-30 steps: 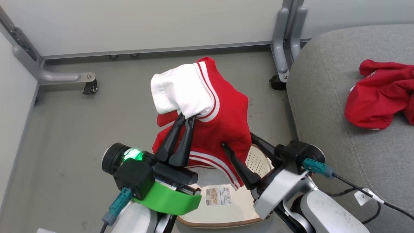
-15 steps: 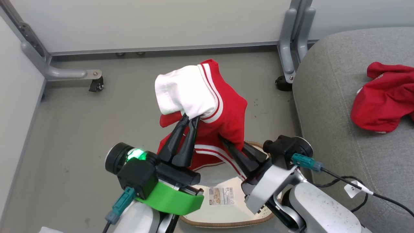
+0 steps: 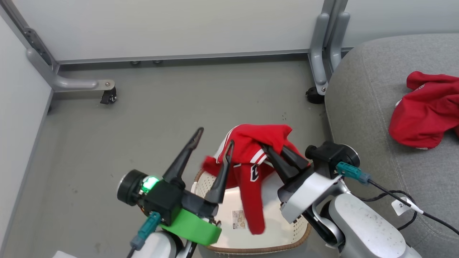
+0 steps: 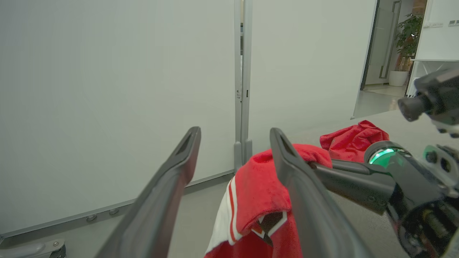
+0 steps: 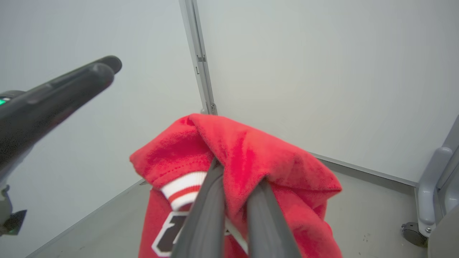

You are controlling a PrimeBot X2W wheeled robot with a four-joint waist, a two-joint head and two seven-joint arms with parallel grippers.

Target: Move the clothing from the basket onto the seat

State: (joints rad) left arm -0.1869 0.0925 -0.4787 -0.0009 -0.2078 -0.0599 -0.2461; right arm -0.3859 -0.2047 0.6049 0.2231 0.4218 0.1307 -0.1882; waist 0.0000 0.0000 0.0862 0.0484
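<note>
A red garment with white striped trim (image 3: 258,138) hangs over the cream basket (image 3: 229,200), its lower end draped into it. My right gripper (image 3: 275,148) is shut on the top fold of this clothing; in the right wrist view the two fingers pinch the red cloth (image 5: 251,150) at the right gripper (image 5: 238,175). My left gripper (image 3: 215,138) stands open just left of the garment, with nothing between its fingers (image 4: 193,143). A second red garment (image 3: 423,114) lies on the grey seat (image 3: 376,118) at the right.
Pale wall panels close off the back and left. Grey frame legs with casters (image 3: 107,96) (image 3: 315,95) stand on the grey floor. A black cable with a white tag (image 3: 401,204) trails from my right arm along the seat's front.
My left gripper has opened and let go of the garment. My right gripper has shut on it, and the cloth has dropped lower, now hanging from the right gripper alone.
</note>
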